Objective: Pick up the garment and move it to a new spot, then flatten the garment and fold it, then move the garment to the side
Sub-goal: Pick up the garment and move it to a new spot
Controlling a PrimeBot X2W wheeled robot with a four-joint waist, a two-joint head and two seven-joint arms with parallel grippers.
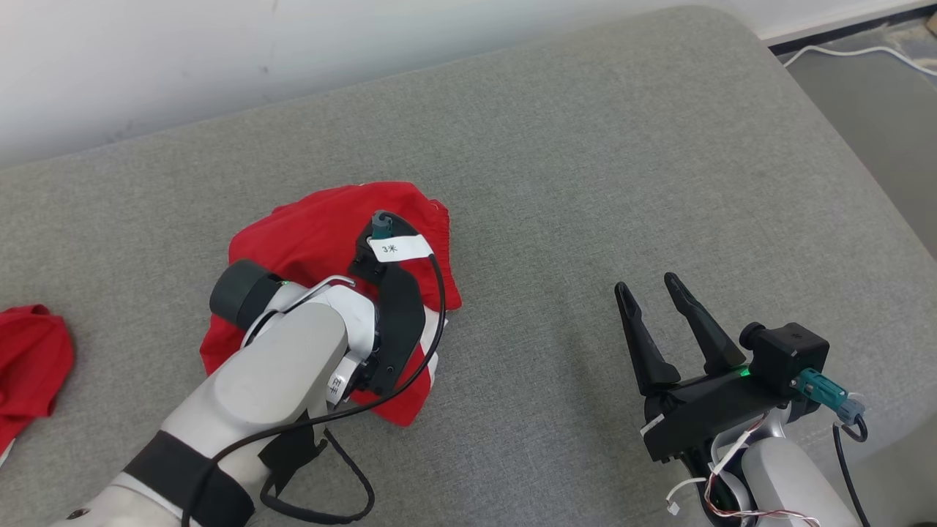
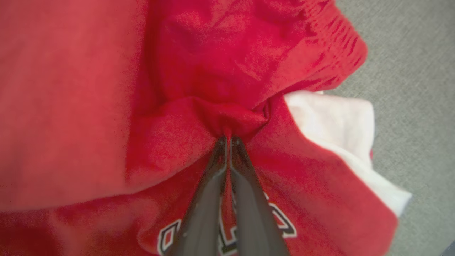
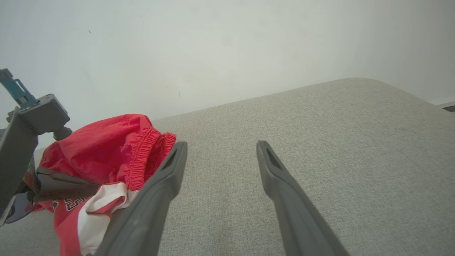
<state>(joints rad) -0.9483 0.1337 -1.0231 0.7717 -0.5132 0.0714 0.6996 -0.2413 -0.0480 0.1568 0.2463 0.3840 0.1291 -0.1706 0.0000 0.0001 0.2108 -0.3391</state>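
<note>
Left of centre in my head view, the crumpled red garment lies in a heap on the grey upholstered surface, largely beneath my left wrist. The left gripper is planted in the middle of it, its two dark fingers pressed together and pinching a small pucker of cloth at their tips. The fabric bunches and creases toward that point. Red cloth spreads on every side of the fingers in the left wrist view, with a white panel off to one side and black-and-white lettering near their base. The right gripper hangs over bare upholstery well to the right of the garment, fingers spread wide and holding nothing. In the right wrist view the gathered waistband appears just beside the finger on that view's left. A second piece of red cloth lies at the far left edge.
</note>
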